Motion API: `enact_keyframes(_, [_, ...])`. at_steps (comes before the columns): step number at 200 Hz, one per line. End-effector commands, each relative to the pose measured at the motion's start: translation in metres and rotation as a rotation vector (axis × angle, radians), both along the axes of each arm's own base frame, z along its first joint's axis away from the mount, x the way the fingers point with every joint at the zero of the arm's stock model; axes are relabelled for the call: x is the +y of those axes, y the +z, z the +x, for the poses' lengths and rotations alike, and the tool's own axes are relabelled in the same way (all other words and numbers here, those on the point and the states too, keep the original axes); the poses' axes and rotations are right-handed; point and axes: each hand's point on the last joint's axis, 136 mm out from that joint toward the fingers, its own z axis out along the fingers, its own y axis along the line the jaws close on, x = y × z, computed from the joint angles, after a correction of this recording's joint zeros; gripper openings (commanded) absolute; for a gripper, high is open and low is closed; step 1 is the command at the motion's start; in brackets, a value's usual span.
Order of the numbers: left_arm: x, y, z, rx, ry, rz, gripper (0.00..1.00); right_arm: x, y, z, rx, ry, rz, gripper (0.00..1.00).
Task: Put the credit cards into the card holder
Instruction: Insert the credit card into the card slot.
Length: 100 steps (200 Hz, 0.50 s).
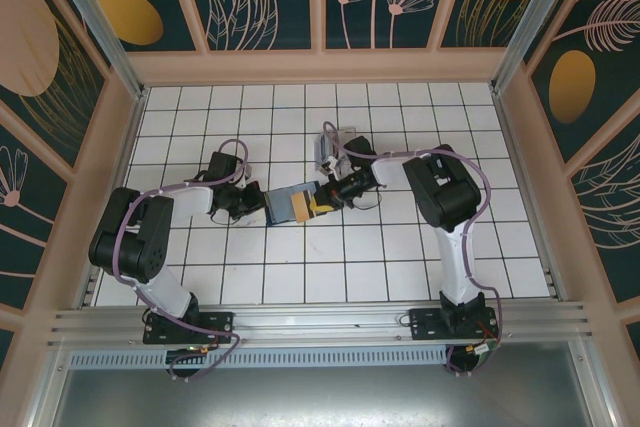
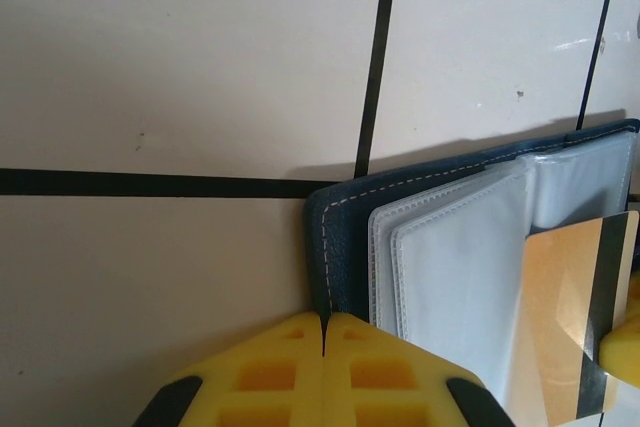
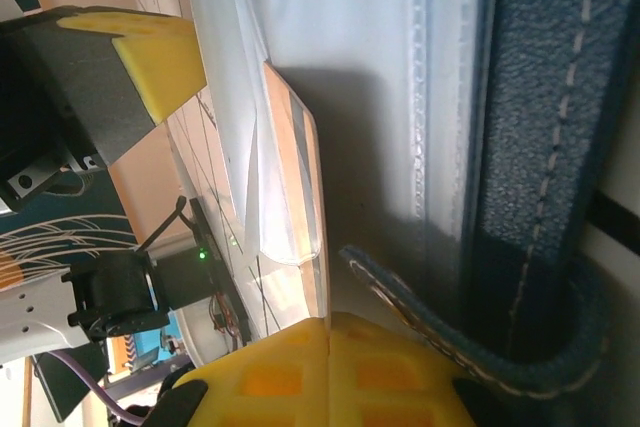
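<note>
The card holder [image 1: 283, 206] is lying open on the counter [image 1: 400, 257] between the arms. The left gripper [image 2: 323, 335] is pinching its dark edge, closed on it. The right gripper [image 3: 328, 339] is clamping an orange card [image 2: 570, 317], its front end lying over a clear sleeve. The card is likely stiff, light and slick, so gripping its trailing end looks best. The sleeves look floppy.

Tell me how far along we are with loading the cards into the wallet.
Done: the navy-blue folding card holder lies open, its edge clamped by the left gripper. In hand: the right gripper holds an orange black-striped card, seemingly partway into a clear sleeve. Left: seat it, then fetch the grey cards on the tiles behind.
</note>
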Motion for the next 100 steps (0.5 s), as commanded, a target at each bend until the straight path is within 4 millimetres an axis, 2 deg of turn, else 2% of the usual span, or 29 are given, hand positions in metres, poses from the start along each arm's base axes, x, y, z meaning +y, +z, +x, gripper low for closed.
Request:
enact_keyframes(1, [0.011, -0.02, -0.015, 0.06, 0.012, 0.061, 0.05, 0.005, 0.001, 0.0, -0.004, -0.017, -0.032, 0.0])
enact_keyframes(69, [0.011, -0.021, -0.014, 0.062, 0.01, 0.064, 0.05, 0.017, 0.011, 0.01, -0.016, 0.015, 0.009, 0.0])
enact_keyframes(100, [0.011, -0.022, -0.014, 0.065, 0.015, 0.066, 0.05, 0.017, 0.001, 0.012, 0.006, 0.016, -0.018, 0.0])
